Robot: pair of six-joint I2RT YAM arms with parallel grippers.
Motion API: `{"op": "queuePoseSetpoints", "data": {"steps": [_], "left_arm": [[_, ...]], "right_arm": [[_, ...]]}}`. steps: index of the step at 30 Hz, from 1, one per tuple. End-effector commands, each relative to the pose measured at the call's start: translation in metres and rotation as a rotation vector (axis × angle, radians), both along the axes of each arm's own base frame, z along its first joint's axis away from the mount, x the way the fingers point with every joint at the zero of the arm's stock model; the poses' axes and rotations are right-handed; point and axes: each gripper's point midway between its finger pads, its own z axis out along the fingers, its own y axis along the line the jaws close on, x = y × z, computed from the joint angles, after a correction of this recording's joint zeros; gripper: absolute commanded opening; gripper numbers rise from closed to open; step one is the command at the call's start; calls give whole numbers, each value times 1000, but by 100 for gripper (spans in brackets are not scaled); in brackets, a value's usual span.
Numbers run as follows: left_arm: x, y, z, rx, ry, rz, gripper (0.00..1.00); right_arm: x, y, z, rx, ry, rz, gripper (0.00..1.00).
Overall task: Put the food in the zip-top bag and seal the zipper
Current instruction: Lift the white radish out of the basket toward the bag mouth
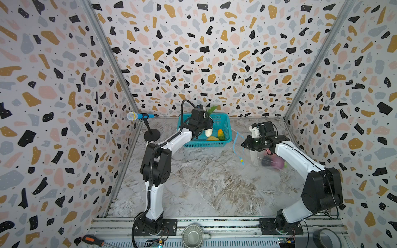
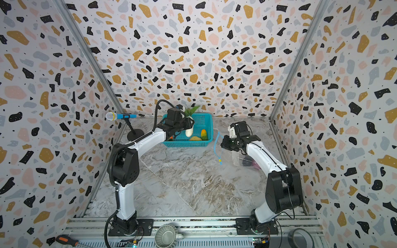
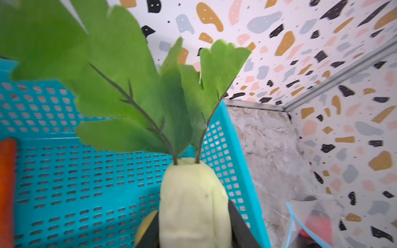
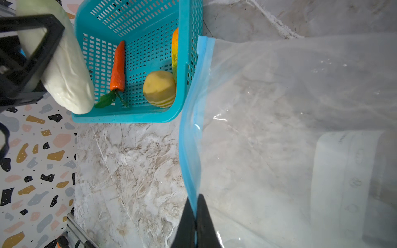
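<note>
Starting at the left: your left gripper (image 1: pixel 205 126) is clamped around the body of the long white toy radish (image 3: pixel 193 204), just below the crown. It holds the radish over the teal plastic mesh basket (image 1: pixel 206 143), which sits at the far edge of the marble-patterned desk (image 1: pixel 204 182). The radish skin looks wrinkled and matte. I'd judge it soft, light and easy to grip, so that mid-body hold suits it. Its green fabric leaves (image 3: pixel 120 85) are thin and floppy and will likely drag on whatever they brush, so lead into the bag with the blunt white end.

Left in the basket are an orange toy carrot (image 4: pixel 118 66), a yellow toy potato (image 4: pixel 160 89) and a yellow-green corn cob (image 4: pixel 175 53). The potato is round and smooth, so it may roll out of a shallow pinch. The carrot offers a slim straight body to take crosswise.

Just right of the basket runs the light blue zipper strip (image 4: pixel 190 139), with its small yellow slider tab (image 1: pixel 241 160) at the near end. Your right gripper (image 4: pixel 195 206) is closed on that strip — probably the stiffest part of the clear crinkly zip-top bag (image 4: pixel 279 96). The bag lies near the desk's right edge with dark and purple pieces already inside. The film looks limp and slick — hold the strip, not the film. Whether the mouth gapes wide enough I cannot tell.
</note>
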Motion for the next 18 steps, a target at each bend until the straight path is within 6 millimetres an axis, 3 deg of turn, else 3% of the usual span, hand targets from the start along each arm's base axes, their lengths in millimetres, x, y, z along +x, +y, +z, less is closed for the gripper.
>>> {"op": "queuePoseSetpoints", "data": {"steps": [1, 9, 18], "left_arm": [[-17, -37, 80, -221, -199, -47, 19], [-62, -74, 118, -411, -343, -65, 20], [-89, -96, 121, -519, -416, -65, 20]], "right_arm": [[6, 9, 31, 57, -57, 16, 0], [4, 3, 44, 102, -63, 0, 0], [0, -11, 62, 177, -83, -28, 0]]}}
